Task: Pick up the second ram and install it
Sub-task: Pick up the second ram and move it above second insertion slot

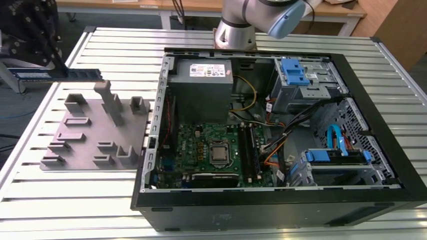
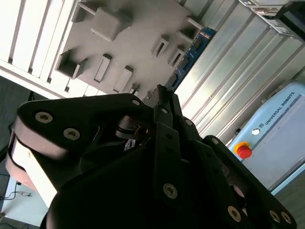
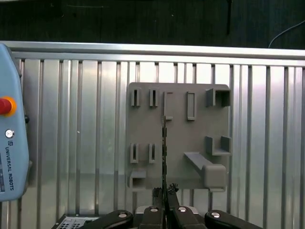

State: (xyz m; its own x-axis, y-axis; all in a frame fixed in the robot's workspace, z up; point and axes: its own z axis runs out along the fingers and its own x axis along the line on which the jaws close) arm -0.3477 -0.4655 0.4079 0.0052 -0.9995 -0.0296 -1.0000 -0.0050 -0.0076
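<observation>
The second ram [image 1: 83, 74] is a thin dark blue stick held level in the air above the far side of the grey fixture block [image 1: 87, 130], at the exterior view's left. My gripper [image 1: 61, 73] is shut on it. In the first wrist view the ram [image 3: 164, 143] shows edge-on, reaching out from the gripper [image 3: 165, 202] over the fixture block [image 3: 176, 138]. In the second wrist view the ram [image 2: 191, 53] sticks out past the gripper [image 2: 163, 98]. The green motherboard [image 1: 207, 147] lies inside the open computer case [image 1: 267, 202], with its memory slots [image 1: 250, 150] beside the processor.
The case holds a power supply [image 1: 200, 82], blue drive bays [image 1: 297, 75] and loose cables [image 1: 280, 135]. Upright posts [image 1: 110, 100] rise from the fixture block. A pale blue teach pendant [image 3: 9, 143] with a red stop button lies on the slatted metal table [image 1: 67, 200].
</observation>
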